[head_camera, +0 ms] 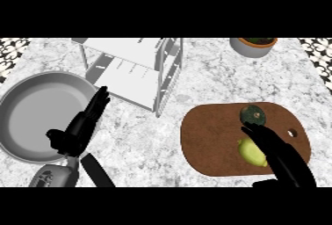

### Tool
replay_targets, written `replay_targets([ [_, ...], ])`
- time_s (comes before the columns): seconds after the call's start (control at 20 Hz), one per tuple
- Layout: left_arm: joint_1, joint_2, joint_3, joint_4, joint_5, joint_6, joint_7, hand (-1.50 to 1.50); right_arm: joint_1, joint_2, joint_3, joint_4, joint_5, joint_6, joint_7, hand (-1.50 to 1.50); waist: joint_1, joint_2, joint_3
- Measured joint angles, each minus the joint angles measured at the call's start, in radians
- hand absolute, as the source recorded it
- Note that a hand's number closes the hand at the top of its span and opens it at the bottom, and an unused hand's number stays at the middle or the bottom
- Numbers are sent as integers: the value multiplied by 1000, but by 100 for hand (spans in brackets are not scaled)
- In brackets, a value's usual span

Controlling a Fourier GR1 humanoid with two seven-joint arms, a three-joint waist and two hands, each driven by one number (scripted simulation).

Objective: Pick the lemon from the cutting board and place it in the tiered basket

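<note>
Now | lemon (250, 152): yellow-green, oval, lay on brown cutting board (214, 140) near its front edge, partly under right hand (276, 147), fingers straight | left hand (83, 125) spread over pan (32, 110) | bare counter (142, 145) separated board from white tiered basket (133, 72).

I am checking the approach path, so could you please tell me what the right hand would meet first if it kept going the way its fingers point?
Probably the avocado: the right hand points up-left at it over the lemon, though its height is unclear.
</note>
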Motion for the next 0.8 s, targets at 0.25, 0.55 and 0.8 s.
replay_targets([
  [0.25, -1, -12, 6, -9, -24, 6, 12, 0, -47, 44, 6, 39, -33, -47, -95, 150, 0, 1, -3],
  [0.55, 4, -21, 22, -14, -38, -19, 16, 0, -52, 81, 6, 50, -26, -101, -163, 150, -2, -1, -7],
  [0.8, 11, -30, 38, -26, -36, -30, 27, 0, -32, 95, -15, 18, 0, -97, -106, 150, -3, 0, -8],
])
